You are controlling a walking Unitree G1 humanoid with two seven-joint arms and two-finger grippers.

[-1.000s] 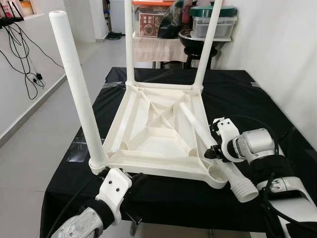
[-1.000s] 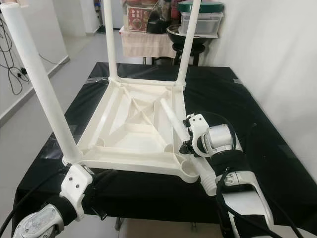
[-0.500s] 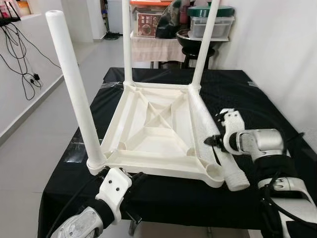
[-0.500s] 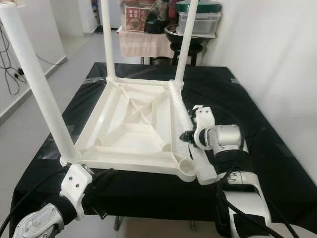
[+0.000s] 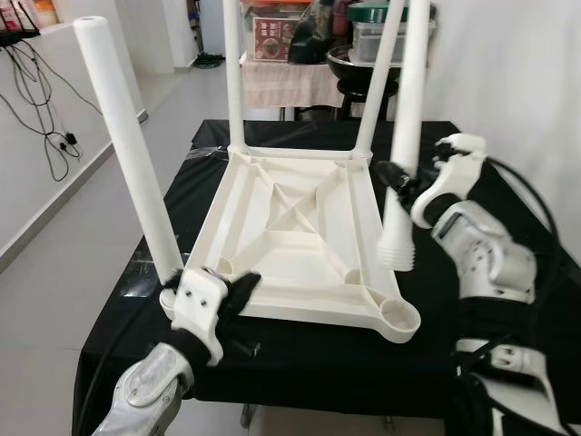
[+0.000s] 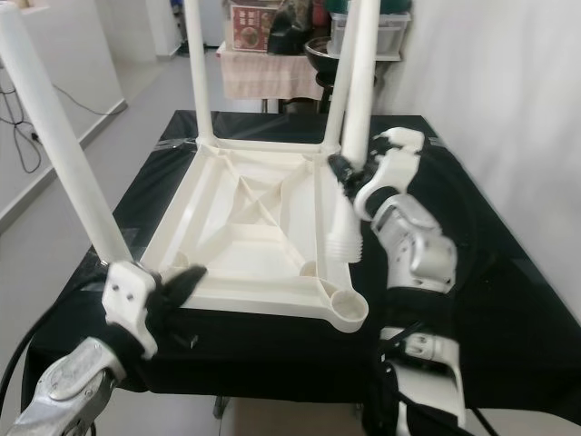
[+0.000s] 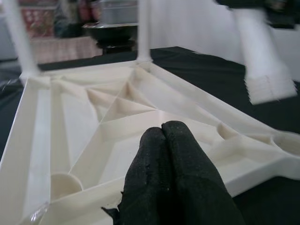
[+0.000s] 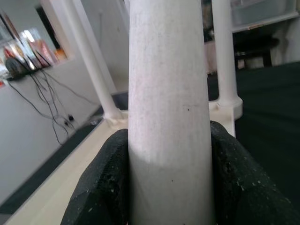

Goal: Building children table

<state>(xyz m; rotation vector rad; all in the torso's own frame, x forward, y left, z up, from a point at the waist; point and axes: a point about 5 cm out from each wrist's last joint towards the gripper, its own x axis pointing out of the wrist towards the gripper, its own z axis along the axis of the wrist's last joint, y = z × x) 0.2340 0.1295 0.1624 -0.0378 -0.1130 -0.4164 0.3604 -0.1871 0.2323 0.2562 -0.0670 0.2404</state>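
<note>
A white plastic tabletop (image 5: 290, 245) lies upside down on the black cloth. Three white legs stand in its corners: near left (image 5: 127, 154), far left (image 5: 234, 73), far right (image 5: 375, 91). My right gripper (image 5: 399, 177) is shut on the fourth leg (image 5: 406, 118), its fingers (image 8: 101, 187) on either side of the tube. That leg hangs upright, threaded end (image 5: 396, 252) down, above the right rim. The near-right socket (image 5: 399, 316) is empty. My left gripper (image 5: 241, 286) is shut with nothing in it, its fingertips (image 7: 162, 129) over the front rim by the near-left leg.
The black-covered work table (image 5: 454, 300) reaches out to the right of the tabletop. A white wall runs close on the right. Behind the table stand a stool and shelves with containers (image 5: 363, 54). Cables (image 5: 45, 109) hang on the left wall above open floor.
My right gripper has lifted the loose leg from lying along the right rim and turned it upright, threaded end down. My left gripper has come up to the front rim.
</note>
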